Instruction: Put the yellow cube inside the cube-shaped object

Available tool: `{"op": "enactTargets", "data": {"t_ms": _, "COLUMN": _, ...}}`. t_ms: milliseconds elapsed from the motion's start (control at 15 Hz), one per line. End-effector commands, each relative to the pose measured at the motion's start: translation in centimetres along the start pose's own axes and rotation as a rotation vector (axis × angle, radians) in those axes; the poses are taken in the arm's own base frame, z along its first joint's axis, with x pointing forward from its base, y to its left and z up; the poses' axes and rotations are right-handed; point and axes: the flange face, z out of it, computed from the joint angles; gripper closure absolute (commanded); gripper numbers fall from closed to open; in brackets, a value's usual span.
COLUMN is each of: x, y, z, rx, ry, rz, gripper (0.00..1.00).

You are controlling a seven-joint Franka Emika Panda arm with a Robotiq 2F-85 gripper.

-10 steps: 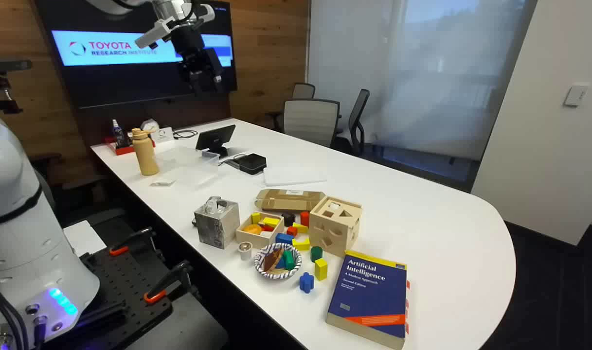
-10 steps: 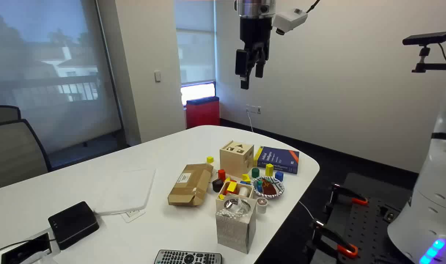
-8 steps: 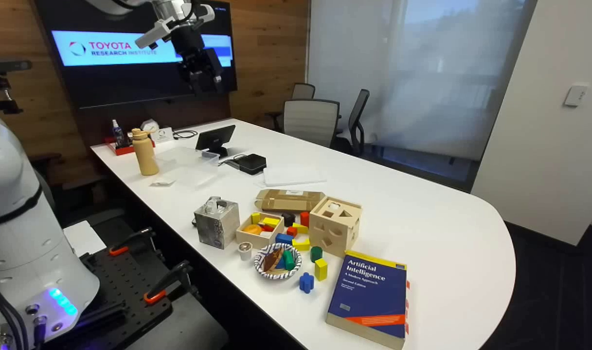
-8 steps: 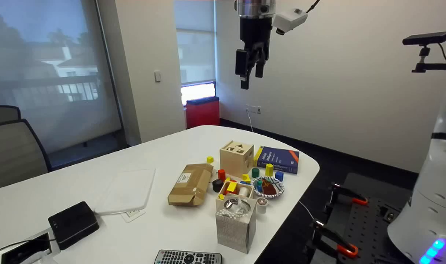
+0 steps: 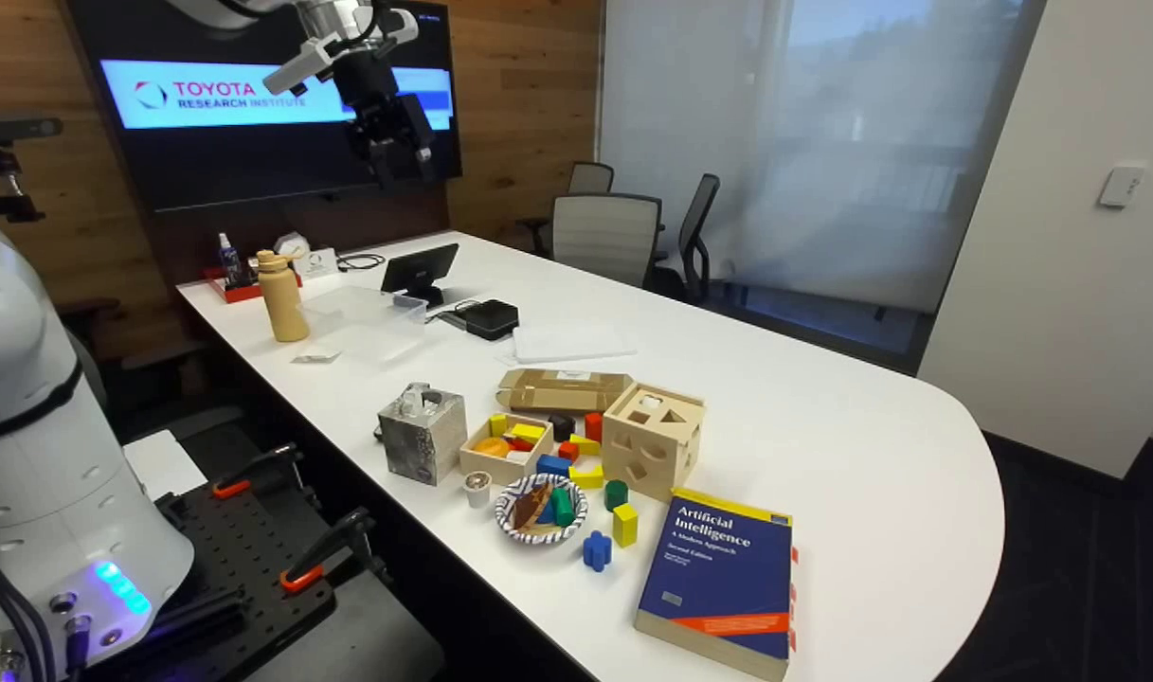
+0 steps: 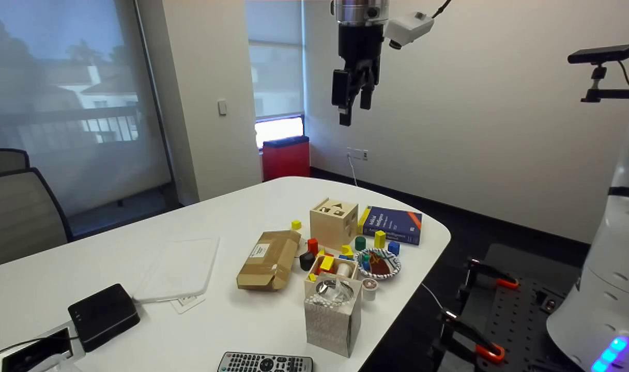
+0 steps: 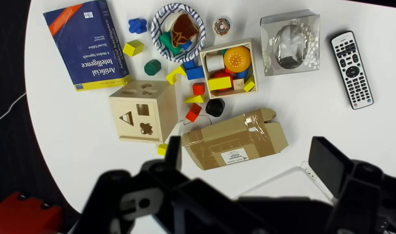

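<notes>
The yellow cube (image 6: pixel 296 225) is a tiny block on the white table beside the wooden cube box. It shows in the wrist view (image 7: pixel 162 149), partly behind a fingertip. In an exterior view it is hidden behind the box. The cube-shaped object is a light wooden box (image 6: pixel 332 227) with shape-cut holes in its top and sides; it also shows in an exterior view (image 5: pixel 652 440) and the wrist view (image 7: pixel 137 110). My gripper (image 6: pixel 355 114) is open and empty, high above the table. Its fingers stand wide apart in the wrist view (image 7: pixel 246 143).
A brown cardboard piece (image 7: pixel 233 143) lies near the yellow cube. A blue book (image 5: pixel 718 578), patterned bowl (image 5: pixel 541 535), wooden tray box (image 7: pixel 253 74), tissue box (image 5: pixel 424 436) and several coloured blocks crowd around the cube box. A remote (image 6: pixel 265 363) and flat white panel (image 6: pixel 180 271) lie farther off.
</notes>
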Motion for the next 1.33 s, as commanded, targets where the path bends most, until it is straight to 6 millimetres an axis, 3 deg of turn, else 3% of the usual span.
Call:
{"op": "enactTargets", "data": {"t_ms": 0, "x": 1.0, "y": 0.8, "z": 0.6, "rx": 0.009, "ry": -0.014, "rz": 0.034, "gripper": 0.0}}
{"op": "enactTargets", "data": {"t_ms": 267, "x": 2.8, "y": 5.5, "z": 3.4, "rx": 0.036, "ry": -0.018, "rz": 0.139, "gripper": 0.0}}
{"op": "enactTargets", "data": {"t_ms": 667, "x": 4.7, "y": 15.4, "z": 10.0, "rx": 0.051, "ry": -0.019, "rz": 0.358, "gripper": 0.0}}
{"op": "enactTargets", "data": {"t_ms": 1000, "x": 3.9, "y": 21.3, "z": 17.0, "rx": 0.066, "ry": -0.075, "rz": 0.467, "gripper": 0.0}}
{"op": "enactTargets", "data": {"t_ms": 1267, "x": 2.6, "y": 24.1, "z": 22.2, "rx": 0.105, "ry": -0.13, "rz": 0.531, "gripper": 0.0}}
